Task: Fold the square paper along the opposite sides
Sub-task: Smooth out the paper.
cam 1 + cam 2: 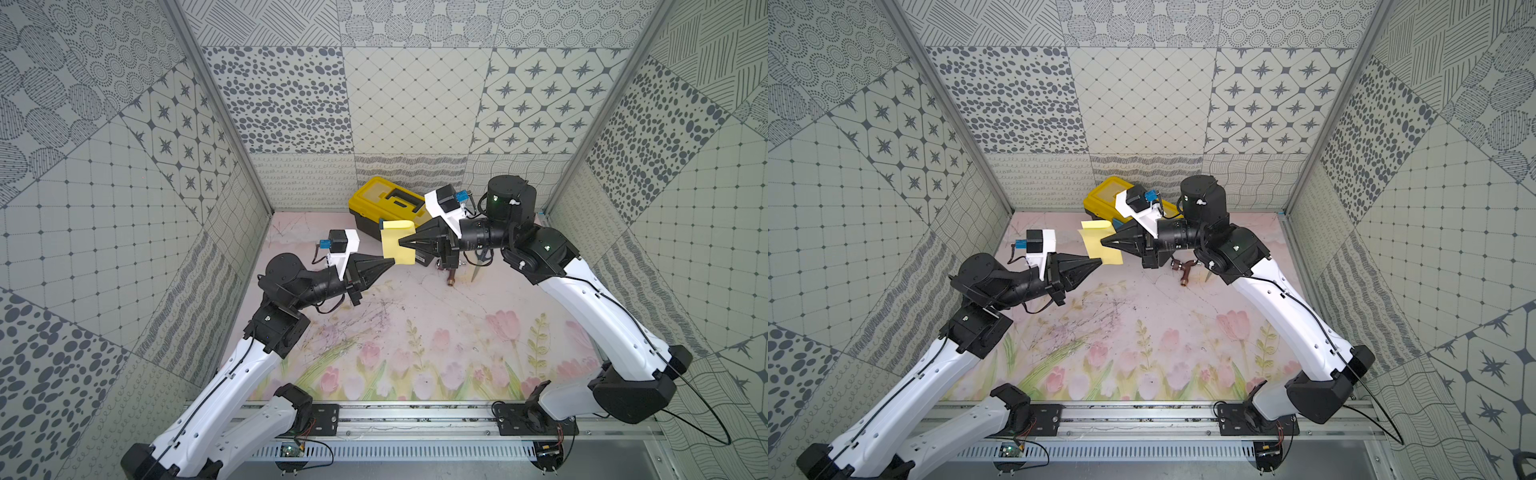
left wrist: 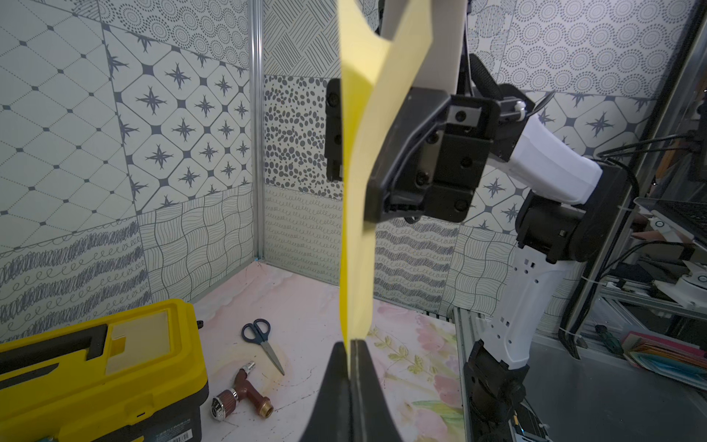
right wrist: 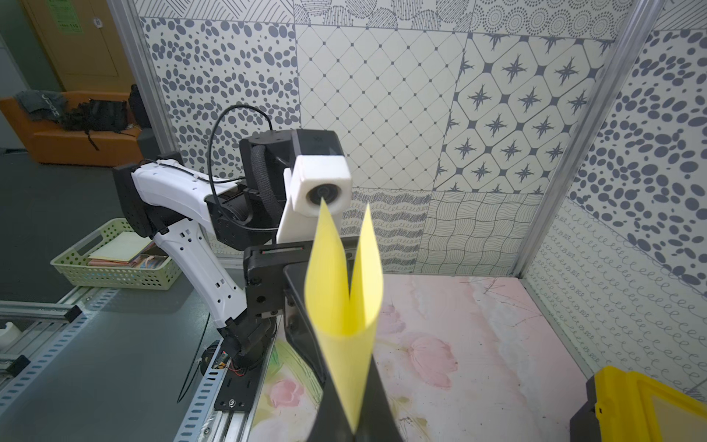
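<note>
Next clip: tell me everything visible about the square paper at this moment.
The square paper is a thin, plain pale-yellow sheet held in the air above the table, near the yellow toolbox. It is bent over into a loose fold, not creased flat: in the right wrist view its two layers spread in a V. The left pincer and the right pincer are each shut on it from opposite sides; nothing else touches it.

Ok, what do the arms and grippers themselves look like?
The left arm and right arm have white shells, black joints and thin black cables running along them. The left gripper and right gripper are black, tapering to pointed wedges. Behind each sits a white camera mount with a blue plug.
</note>
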{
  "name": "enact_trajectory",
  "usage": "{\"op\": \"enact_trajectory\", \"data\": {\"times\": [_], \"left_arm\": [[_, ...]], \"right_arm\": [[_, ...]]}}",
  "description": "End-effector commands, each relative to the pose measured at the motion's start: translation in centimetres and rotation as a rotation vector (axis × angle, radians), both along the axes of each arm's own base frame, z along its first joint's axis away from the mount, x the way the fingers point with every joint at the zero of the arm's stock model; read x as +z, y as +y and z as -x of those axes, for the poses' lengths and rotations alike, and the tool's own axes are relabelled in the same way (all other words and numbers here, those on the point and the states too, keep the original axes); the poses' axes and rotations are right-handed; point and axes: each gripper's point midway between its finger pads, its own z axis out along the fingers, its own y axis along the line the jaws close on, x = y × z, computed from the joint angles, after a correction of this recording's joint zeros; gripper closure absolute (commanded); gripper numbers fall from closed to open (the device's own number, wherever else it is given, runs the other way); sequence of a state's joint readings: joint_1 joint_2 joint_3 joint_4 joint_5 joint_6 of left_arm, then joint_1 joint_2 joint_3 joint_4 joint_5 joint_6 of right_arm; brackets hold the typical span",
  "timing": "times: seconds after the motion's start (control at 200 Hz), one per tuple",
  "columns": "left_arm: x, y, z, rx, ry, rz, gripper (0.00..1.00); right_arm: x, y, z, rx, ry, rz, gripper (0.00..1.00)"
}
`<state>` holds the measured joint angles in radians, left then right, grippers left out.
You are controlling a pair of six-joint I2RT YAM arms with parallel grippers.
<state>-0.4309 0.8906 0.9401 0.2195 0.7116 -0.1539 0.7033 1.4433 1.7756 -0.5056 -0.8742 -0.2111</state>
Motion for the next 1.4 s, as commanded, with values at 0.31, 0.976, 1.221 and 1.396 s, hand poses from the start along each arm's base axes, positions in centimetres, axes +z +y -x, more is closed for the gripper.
{"op": "enact_trajectory", "data": {"times": [0.31, 0.976, 1.221, 1.396], "left_arm": [[-1.0, -0.3, 0.0, -0.023, 0.029, -0.017, 1.00], [-2.3, -0.4, -0.4, -0.014, 0.057, -0.031, 1.00], [-2.6, -0.4, -0.4, -0.011, 0.064, -0.034, 1.00], [-2.7, -0.3, -0.4, -0.009, 0.068, -0.035, 1.00]], "right_arm": [[3.2, -0.5, -0.4, -0.034, -0.082, -0.060, 0.99], [3.8, -0.8, -1.2, -0.064, -0.092, -0.063, 0.95], [3.9, -1.0, -1.2, -0.069, -0.096, -0.064, 1.00], [3.7, -1.0, -1.4, -0.077, -0.092, -0.061, 0.91]]}}
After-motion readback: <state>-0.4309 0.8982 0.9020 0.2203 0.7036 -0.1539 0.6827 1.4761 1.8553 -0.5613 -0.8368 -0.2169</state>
